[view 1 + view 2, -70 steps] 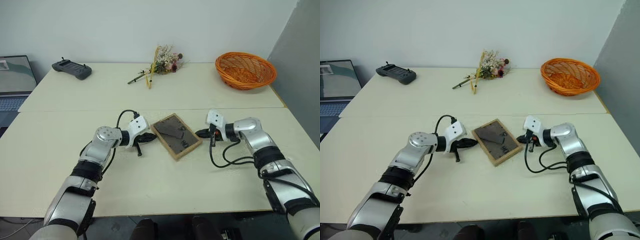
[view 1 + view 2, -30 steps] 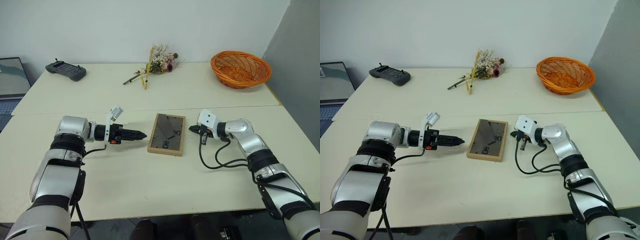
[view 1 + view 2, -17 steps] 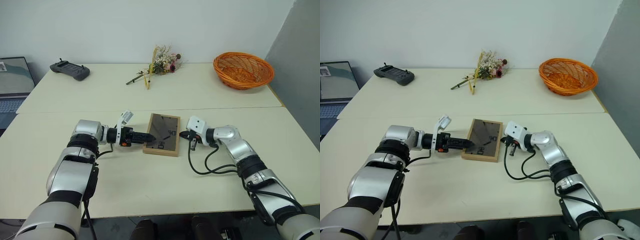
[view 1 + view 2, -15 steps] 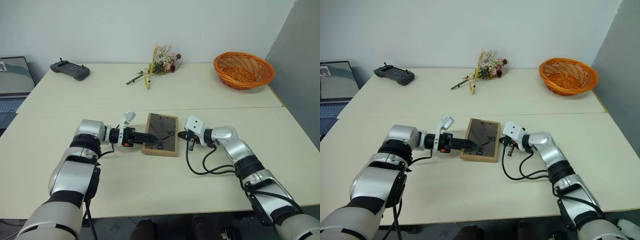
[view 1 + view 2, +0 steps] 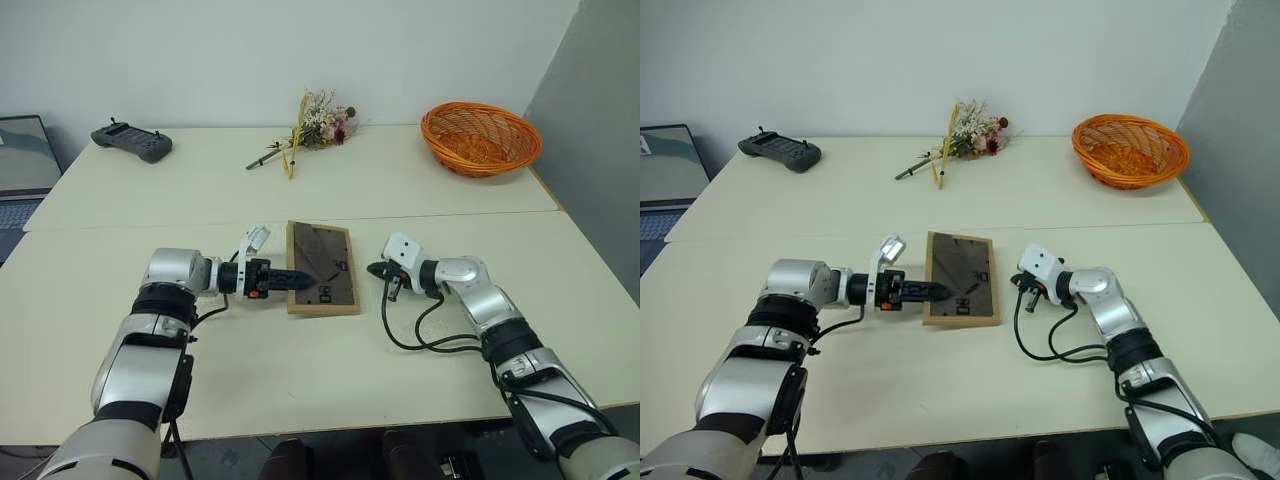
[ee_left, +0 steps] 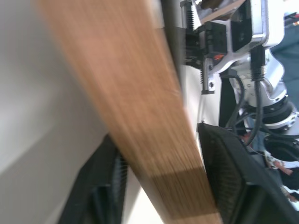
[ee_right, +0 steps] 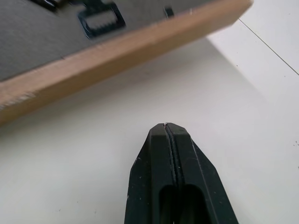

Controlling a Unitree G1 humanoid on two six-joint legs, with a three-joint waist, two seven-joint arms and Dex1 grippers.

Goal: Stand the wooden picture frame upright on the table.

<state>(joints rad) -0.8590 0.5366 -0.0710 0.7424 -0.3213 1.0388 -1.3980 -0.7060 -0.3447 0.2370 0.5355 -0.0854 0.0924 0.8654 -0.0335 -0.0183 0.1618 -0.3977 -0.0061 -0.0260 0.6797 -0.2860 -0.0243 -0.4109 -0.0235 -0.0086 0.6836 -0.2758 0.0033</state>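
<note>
Left gripper (image 5: 300, 279): fingers astride the left rail of the wooden picture frame (image 5: 322, 267); the left wrist view shows one black finger on each side of the wood, so it reads as a narrow grip on that rail, though firm contact cannot be confirmed.
Right gripper (image 7: 167, 128): fingers pressed fully together, holding nothing; tip just beside the frame's right edge, apart from it.
Frame position: back face up, dark backing and fold-out stand (image 5: 966, 285) visible; on the near half of the table (image 5: 300, 370), just on the near side of the centre seam, tilted, with its left side raised off the table.
Left arm pose: forearm low over the table, reaching sideways toward the frame, gripper angled slightly down.
Right arm pose: elbow bent, gripper aimed inward at the frame, close to the surface.
Risk one: a grip on a single rail may let the frame pivot or slip when raised.
Risk two: the stand looks folded; set upright without it deployed, the frame would likely topple.
Risk three: the closed right tip could push the frame sideways out of the left grip.
</note>
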